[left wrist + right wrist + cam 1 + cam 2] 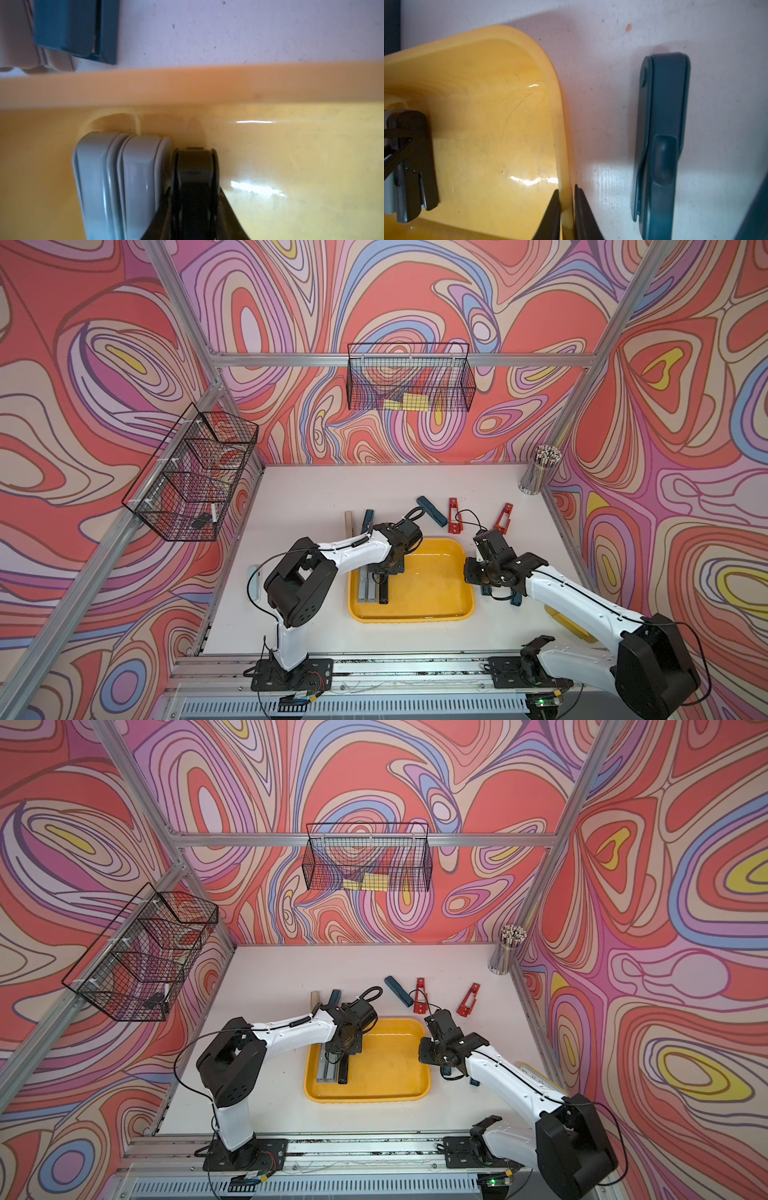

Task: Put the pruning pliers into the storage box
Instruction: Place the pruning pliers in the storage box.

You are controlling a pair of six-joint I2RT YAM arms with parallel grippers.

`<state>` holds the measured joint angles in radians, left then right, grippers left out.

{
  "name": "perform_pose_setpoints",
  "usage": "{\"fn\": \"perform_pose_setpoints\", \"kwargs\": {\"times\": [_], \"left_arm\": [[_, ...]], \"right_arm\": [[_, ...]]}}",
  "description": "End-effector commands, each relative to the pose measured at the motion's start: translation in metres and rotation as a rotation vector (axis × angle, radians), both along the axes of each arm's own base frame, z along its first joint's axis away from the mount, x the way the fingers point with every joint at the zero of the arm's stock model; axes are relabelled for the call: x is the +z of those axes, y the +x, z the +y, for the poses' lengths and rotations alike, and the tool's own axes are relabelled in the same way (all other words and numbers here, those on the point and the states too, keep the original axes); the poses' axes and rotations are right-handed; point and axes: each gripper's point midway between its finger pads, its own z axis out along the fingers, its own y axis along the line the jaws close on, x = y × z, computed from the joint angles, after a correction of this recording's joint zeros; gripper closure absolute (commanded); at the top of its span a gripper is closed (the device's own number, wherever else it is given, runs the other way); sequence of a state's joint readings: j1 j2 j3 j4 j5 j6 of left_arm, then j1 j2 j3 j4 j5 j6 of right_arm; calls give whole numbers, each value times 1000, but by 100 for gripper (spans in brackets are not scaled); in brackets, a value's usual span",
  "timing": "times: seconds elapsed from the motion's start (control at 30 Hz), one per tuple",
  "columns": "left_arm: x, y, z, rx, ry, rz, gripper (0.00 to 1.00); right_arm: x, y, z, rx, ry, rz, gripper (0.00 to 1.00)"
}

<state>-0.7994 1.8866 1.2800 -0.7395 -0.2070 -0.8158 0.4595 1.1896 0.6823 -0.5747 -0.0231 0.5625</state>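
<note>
- Left wrist view is showing the left gripper (195,207) with its fingers (228,222) pressing on the two sides of the black pliers (195,164), so the bar is not slipping while it is being set down.
- The black pliers are lying inside the storage box (187,87), in its left part, with one end close to the far wall. They are right against two grey pliers (116,176). I am judging that the arm is lining them up in a row to leave room for the others.
- Right wrist view is showing the right gripper (566,209) with its fingers (552,220) pinching the right rim of the storage box, one inside and one outside. This is probably keeping the box from sliding while the other arm is working.
- In both top views the storage box (411,618) (365,1098) is sitting in the middle of the table (299,497), between the two arms.
- Other pliers are waiting outside on the table: teal pliers (662,135) just right of the box, more teal pliers (432,511) and two red pliers (454,516) beyond its far side, and beige pliers (348,524) beyond its far left corner.
- Only three bars are lying in the box, so I am judging the task is in its early part.
</note>
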Motion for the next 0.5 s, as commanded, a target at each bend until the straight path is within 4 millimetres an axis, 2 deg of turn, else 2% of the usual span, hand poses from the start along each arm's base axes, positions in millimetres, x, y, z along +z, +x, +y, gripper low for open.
{"fn": "perform_pose_setpoints", "kwargs": {"times": [0.0, 0.47], "left_arm": [[-5, -4, 5, 2, 44, 12, 70], [-3, -3, 8, 0, 65, 7, 62]], "right_arm": [[7, 4, 7, 18, 25, -24, 83], [7, 3, 7, 18, 30, -27, 83]]}}
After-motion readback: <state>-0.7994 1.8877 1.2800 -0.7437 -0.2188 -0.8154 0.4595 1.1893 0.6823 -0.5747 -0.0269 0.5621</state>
